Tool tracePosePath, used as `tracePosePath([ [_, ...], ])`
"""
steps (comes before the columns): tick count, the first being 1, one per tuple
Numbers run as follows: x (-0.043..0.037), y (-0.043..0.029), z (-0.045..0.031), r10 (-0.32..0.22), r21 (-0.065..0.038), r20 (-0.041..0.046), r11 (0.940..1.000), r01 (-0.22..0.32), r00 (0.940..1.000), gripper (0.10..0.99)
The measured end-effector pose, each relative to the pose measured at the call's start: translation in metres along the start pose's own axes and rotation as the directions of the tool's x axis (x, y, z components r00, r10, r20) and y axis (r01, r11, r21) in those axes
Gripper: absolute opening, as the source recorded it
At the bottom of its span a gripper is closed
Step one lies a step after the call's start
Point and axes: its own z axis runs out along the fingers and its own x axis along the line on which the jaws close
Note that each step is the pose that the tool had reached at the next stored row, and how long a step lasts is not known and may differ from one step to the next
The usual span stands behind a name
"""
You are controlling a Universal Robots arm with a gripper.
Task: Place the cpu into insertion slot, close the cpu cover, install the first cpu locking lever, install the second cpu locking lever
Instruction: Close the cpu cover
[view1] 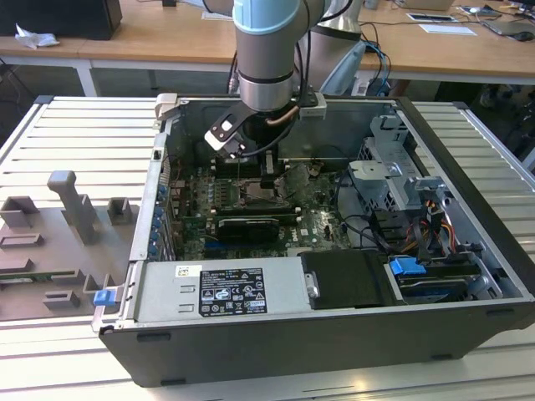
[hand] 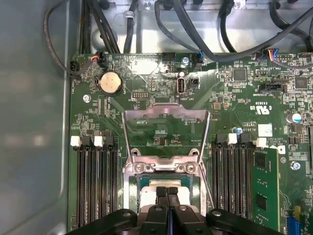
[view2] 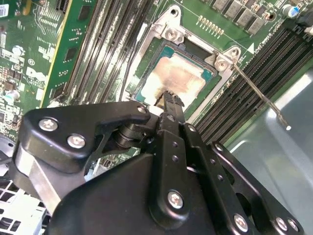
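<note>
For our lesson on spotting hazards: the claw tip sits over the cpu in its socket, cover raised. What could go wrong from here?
The claw, shut, sits at the edge of the cpu; dragging could skew it in the insertion slot. The cpu cover stands raised just beyond the claw, so a careless move could strike it. The thin locking lever juts sideways and might snag.

The exterior view stands off the arm (view1: 266, 50), high over the near edge of the bench (view1: 75, 142), facing down and across into the whole open computer case (view1: 334, 355). The first wrist view looks squarely down on the motherboard (hand: 234, 98) from close above, past the gripper (hand: 167, 190). The second wrist view sits nearer still, looking obliquely. Both wrist views share the insertion slot (view2: 144, 54) and the memory slots (hand: 95, 181) flanking it.
</note>
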Motion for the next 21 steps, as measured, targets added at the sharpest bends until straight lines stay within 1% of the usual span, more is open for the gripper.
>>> tracePosePath([
  [1, 0.0001, 0.0004, -0.0037, 0.001, 0.007, 0.0001, 1.0000, -0.001, 1.0000, 0.106],
  [2, 0.0002, 0.0006, -0.0056, 0.002, 0.014, 0.0000, 0.9999, -0.002, 1.0000, 0.106],
  [3, 0.0001, 0.0016, -0.0055, 0.004, 0.020, 0.0003, 0.9998, -0.004, 1.0000, 0.106],
  [5, 0.0005, 0.0022, -0.0099, 0.011, 0.021, 0.0010, 0.9997, -0.011, 0.9999, 0.106],
  [7, 0.0005, 0.0023, -0.0121, 0.012, 0.021, 0.0011, 0.9997, -0.012, 0.9999, 0.106],
  [15, 0.0006, 0.0024, -0.0142, 0.014, 0.021, 0.0015, 0.9997, -0.014, 0.9999, 0.106],
  [16, 0.0007, 0.0026, -0.0154, 0.014, 0.021, 0.0012, 0.9997, -0.014, 0.9999, 0.106],
  [18, 0.0008, 0.0028, -0.0186, 0.015, 0.021, 0.0037, 0.9997, -0.015, 0.9999, 0.106],
  [21, 0.0009, 0.0031, -0.0230, 0.016, 0.021, 0.0041, 0.9997, -0.016, 0.9999, 0.106],
])
